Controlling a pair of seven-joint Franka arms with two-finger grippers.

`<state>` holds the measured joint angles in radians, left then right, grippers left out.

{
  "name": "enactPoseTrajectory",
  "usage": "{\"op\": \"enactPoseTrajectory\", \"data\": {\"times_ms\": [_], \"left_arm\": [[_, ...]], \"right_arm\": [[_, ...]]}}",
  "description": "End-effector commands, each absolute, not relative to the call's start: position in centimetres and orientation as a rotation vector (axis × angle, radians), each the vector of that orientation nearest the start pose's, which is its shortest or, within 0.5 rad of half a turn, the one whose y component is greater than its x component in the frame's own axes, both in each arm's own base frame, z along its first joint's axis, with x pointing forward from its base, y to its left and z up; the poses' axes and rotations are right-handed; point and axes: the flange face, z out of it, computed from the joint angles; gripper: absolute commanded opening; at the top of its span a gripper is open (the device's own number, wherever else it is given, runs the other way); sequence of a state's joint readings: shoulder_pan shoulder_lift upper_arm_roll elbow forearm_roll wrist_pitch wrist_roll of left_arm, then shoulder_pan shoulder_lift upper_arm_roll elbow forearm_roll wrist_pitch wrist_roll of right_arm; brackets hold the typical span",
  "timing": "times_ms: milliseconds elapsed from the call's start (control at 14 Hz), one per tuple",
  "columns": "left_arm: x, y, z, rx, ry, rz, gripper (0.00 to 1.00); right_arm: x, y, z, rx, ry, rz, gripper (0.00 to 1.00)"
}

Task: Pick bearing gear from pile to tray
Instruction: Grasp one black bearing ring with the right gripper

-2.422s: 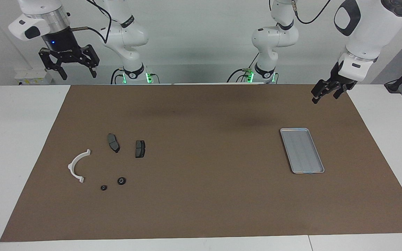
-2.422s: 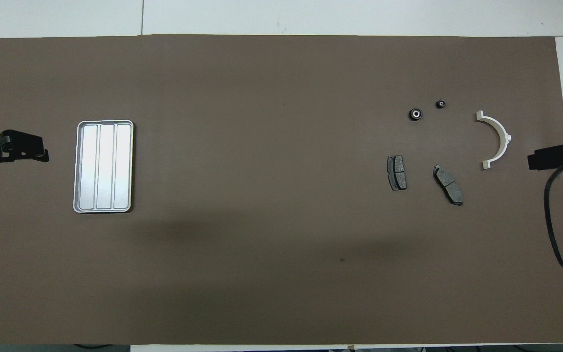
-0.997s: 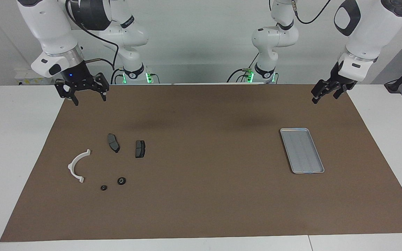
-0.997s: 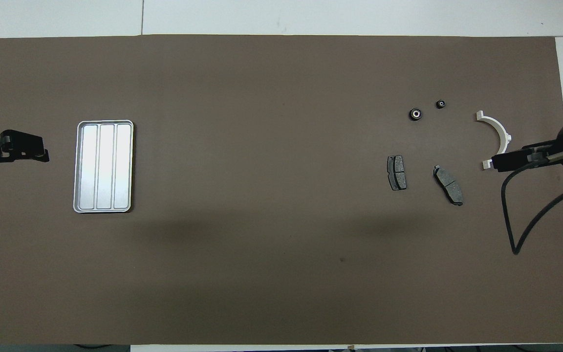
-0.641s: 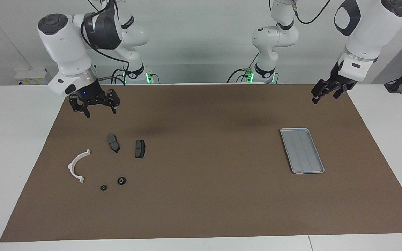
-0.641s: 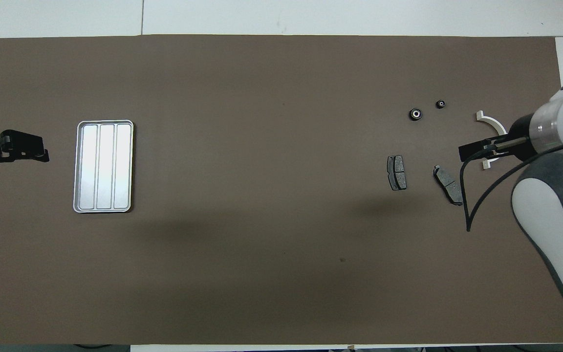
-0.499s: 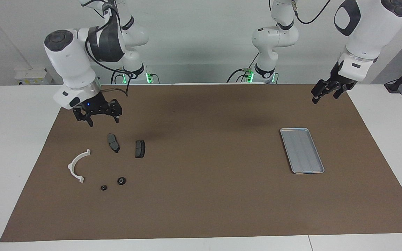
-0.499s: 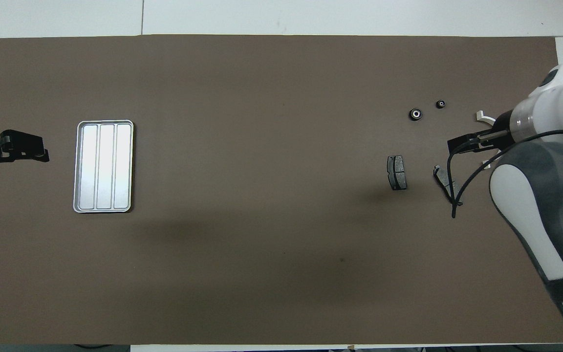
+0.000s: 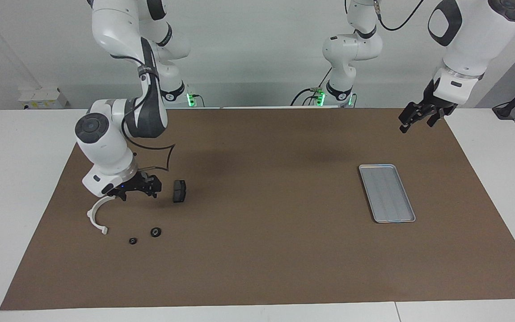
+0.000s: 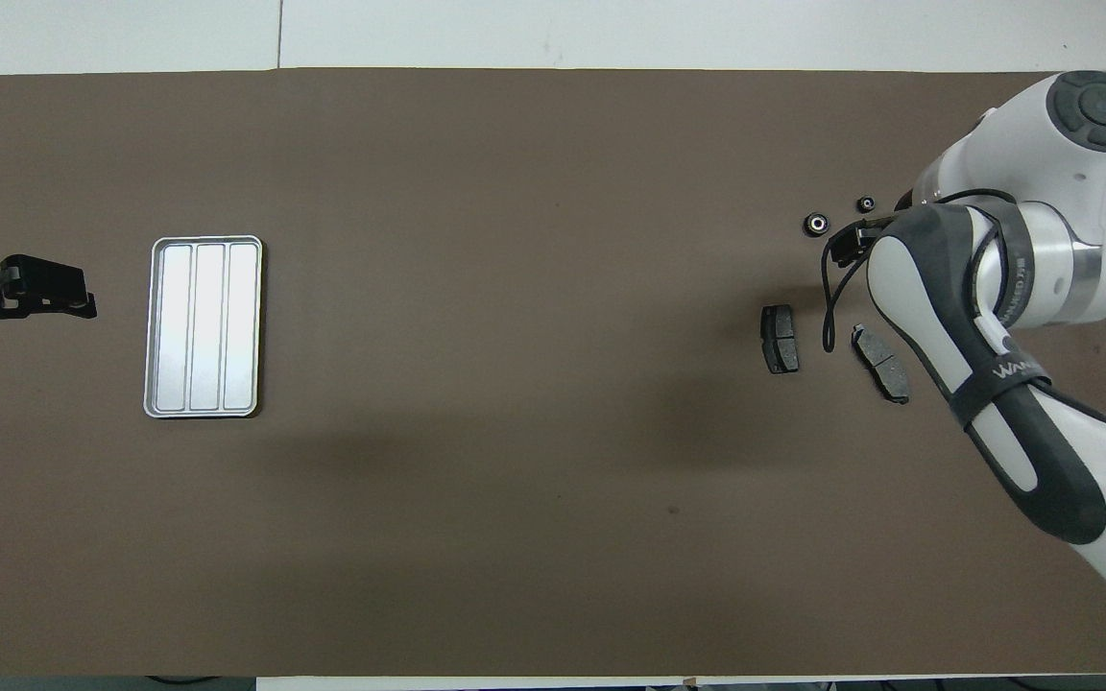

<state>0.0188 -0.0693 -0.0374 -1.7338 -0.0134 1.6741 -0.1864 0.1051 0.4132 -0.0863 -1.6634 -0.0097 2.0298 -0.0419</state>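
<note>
The pile lies toward the right arm's end of the mat: a white half-ring bracket (image 9: pixel 94 216), two dark brake pads (image 10: pixel 780 338) (image 10: pixel 881 363), a larger black ring (image 9: pixel 155 232) (image 10: pixel 816 225) and a smaller one (image 9: pixel 132 241) (image 10: pixel 866 203). My right gripper (image 9: pixel 137 193) (image 10: pixel 846 240) is open and hangs low over the pile, beside the bracket and nearer to the robots than the rings. It hides one pad in the facing view, and the arm hides the bracket in the overhead view. The silver tray (image 9: pixel 387 193) (image 10: pixel 203 326) is empty. My left gripper (image 9: pixel 418 120) (image 10: pixel 44 293) waits open beside the tray.
A brown mat (image 9: pixel 266 250) covers the table, with white table edge (image 9: pixel 11 188) around it. The right arm's elbow and a looping black cable (image 9: pixel 161 156) hang over the mat just nearer to the robots than the pile.
The right arm has swung down from high at the table's edge to low over the pile, staying open. The left arm, tray and parts have not moved.
</note>
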Motion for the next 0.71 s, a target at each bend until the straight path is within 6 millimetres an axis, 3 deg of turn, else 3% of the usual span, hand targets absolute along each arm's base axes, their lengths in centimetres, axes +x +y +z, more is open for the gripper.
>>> {"op": "enactPoseTrajectory", "data": {"times_ms": [0,142,356,641], "left_arm": [[53.2,-1.1,59.9,-3.152,-0.265,-0.004,1.00],[53.2,-1.1,59.9,-3.152,-0.265,-0.004,1.00],[53.2,-1.1,59.9,-3.152,-0.265,-0.004,1.00],[53.2,-1.1,59.9,-3.152,-0.265,-0.004,1.00]], "right_arm": [[69.9,2.1,33.3,-3.208,-0.047,0.097,1.00],[70.4,2.7,31.0,-3.218,-0.004,0.118,1.00],[72.2,3.4,30.2,-3.222,0.072,0.102,1.00],[72.3,5.4,29.6,-3.227,0.185,0.094,1.00]]}}
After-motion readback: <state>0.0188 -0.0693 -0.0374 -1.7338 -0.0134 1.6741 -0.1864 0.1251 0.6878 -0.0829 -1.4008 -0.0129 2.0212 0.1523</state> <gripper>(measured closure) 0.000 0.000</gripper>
